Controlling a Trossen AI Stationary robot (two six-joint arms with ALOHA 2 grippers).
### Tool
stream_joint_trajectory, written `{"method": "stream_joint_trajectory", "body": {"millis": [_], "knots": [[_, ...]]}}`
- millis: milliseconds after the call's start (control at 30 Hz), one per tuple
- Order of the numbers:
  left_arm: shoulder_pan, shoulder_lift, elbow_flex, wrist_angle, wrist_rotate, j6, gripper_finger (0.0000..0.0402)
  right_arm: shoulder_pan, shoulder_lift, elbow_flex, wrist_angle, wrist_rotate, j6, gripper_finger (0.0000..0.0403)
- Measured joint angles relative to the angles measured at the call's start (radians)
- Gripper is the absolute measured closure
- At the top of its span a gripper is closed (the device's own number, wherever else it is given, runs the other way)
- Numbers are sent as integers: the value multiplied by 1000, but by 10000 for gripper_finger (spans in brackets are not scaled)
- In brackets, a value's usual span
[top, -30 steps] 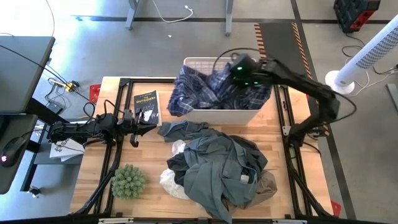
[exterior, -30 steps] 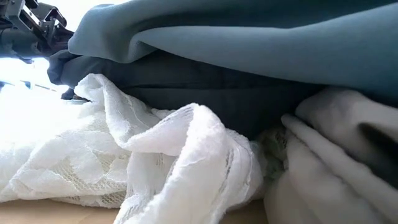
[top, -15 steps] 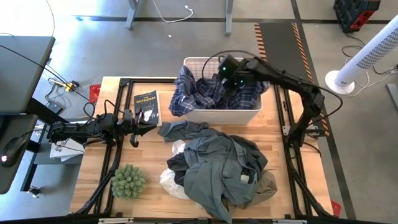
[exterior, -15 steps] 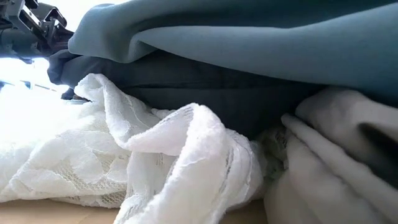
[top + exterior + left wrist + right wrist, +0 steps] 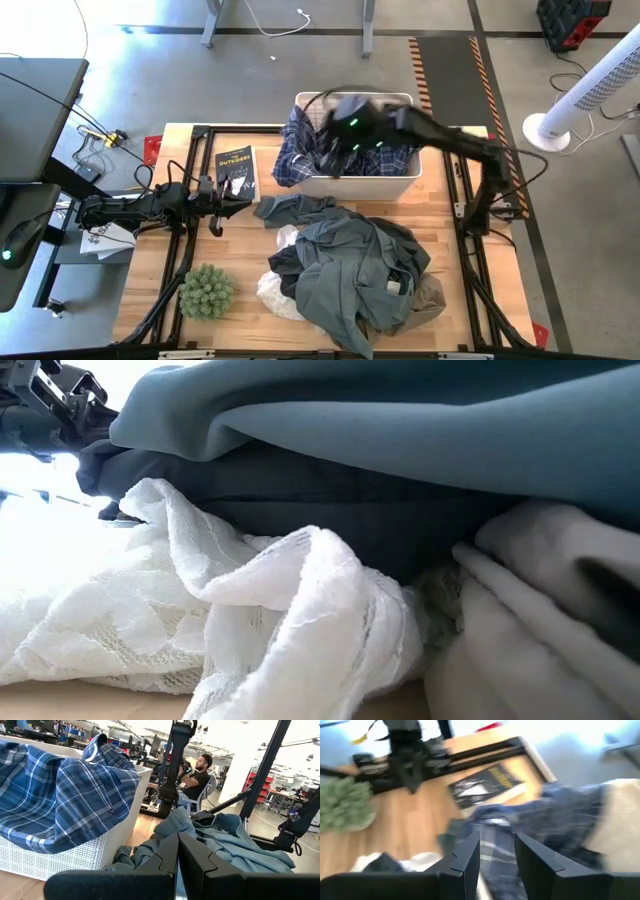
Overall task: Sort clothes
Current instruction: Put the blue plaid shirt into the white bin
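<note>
While the right end effector [image 5: 335, 160], fingers parted and empty, hovers over the plaid shirt [image 5: 300, 150] in the basket [image 5: 400, 185], remaining clothes [image 5: 350, 270] lie heaped nearby; left end effector [image 5: 222, 198] rests closed.

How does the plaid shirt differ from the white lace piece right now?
The plaid shirt is blue-and-white checked; the lace piece is plain white with a see-through pattern. The shirt sits in the basket, draped over its rim; the lace piece lies on the table, partly buried under the grey clothes. The right gripper, fingers apart, is over the shirt; nothing is near the lace. Both are crumpled.
</note>
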Motion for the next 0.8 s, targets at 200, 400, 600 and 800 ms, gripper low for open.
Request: {"method": "stream_joint_trajectory", "body": {"millis": [200, 400, 600, 800], "knots": [[0, 0, 0, -1, 0, 0, 392, -9, 154, -3, -27, -66, 0, 285], [0, 0, 0, -1, -4, 0, 392, -37, 229, -3, -24, -66, -14, 293], [0, 0, 0, -3, -5, 3, 392, -45, 206, -3, 11, -107, -32, 390], [0, 0, 0, -15, -8, 8, 392, -45, 128, -3, 117, 28, -20, 400]]}}
